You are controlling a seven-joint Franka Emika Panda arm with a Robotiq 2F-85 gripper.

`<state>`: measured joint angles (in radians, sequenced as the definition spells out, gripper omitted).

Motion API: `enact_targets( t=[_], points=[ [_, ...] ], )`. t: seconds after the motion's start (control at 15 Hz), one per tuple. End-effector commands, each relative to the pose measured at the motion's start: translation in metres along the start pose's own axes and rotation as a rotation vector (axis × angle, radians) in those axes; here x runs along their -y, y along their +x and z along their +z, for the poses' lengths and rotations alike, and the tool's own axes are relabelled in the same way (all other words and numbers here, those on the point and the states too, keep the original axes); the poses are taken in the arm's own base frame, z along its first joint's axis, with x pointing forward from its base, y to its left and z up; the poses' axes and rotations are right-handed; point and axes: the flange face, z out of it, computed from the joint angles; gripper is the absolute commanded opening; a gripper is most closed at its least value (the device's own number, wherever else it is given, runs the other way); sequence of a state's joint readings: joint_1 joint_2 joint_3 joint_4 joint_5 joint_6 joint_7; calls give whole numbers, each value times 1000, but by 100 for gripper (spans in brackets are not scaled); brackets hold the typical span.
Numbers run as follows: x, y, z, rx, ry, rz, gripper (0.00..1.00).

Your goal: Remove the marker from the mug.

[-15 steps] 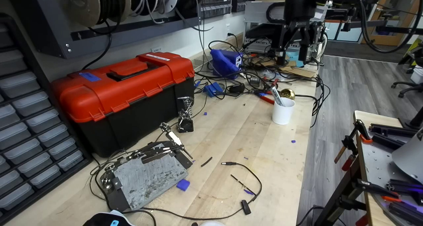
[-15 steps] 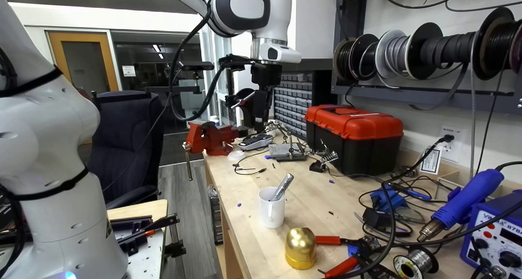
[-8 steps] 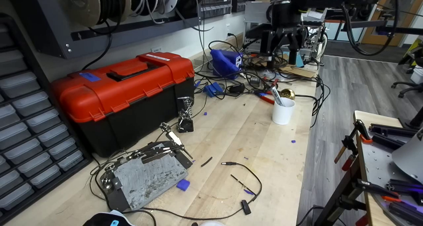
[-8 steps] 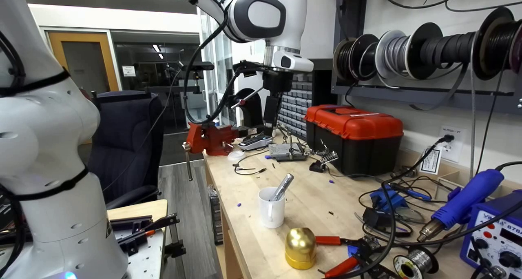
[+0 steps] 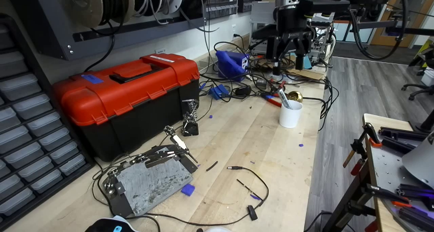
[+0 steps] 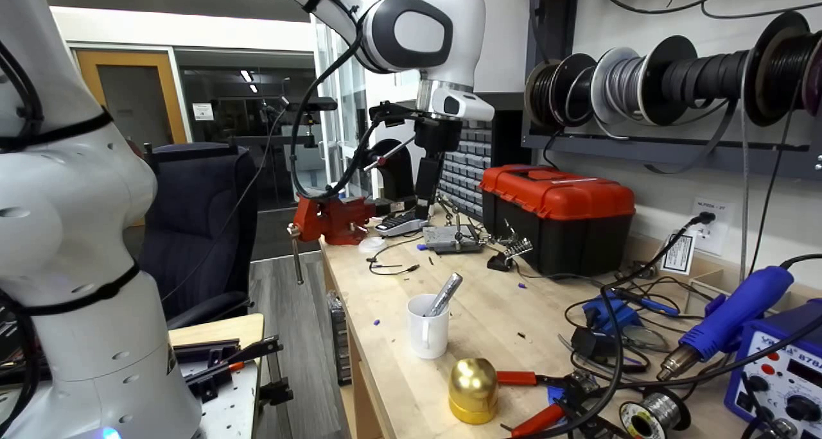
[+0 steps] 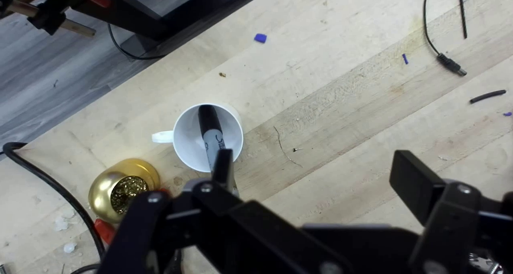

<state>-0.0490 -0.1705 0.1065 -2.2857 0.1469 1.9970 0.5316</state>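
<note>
The white mug stands upright on the wooden bench in both exterior views (image 5: 290, 118) (image 6: 429, 339) and in the wrist view (image 7: 188, 140). The marker (image 5: 283, 99) leans in it with its upper end past the rim; it also shows in an exterior view (image 6: 444, 296). In the wrist view the marker (image 7: 211, 140) has a black part down in the mug and a grey barrel. Its upper end is partly hidden by a finger. My gripper (image 5: 288, 66) is open and empty, well above the bench. In the wrist view (image 7: 312, 162) its left finger overlaps the marker; the right one is far aside.
A gold dome-shaped tip cleaner (image 6: 473, 391) and red-handled pliers (image 6: 533, 423) lie close to the mug. Tangled cables (image 5: 271, 67) and a blue soldering station (image 5: 234, 64) are beyond. A red and black toolbox (image 5: 135, 96) stands along the wall. The bench edge is close to the mug.
My gripper has moved left and down in one exterior picture and right and a little down in another, and stays open. The mug and marker have not moved.
</note>
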Motion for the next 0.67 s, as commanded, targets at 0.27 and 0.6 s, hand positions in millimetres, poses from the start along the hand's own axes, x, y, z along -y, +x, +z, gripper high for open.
enact_targets(
  t=[0.27,0.6],
  points=[
    [-17,23,24,-33,6,52,100],
    [-19,38,35,-47,-16,60,100]
  ],
)
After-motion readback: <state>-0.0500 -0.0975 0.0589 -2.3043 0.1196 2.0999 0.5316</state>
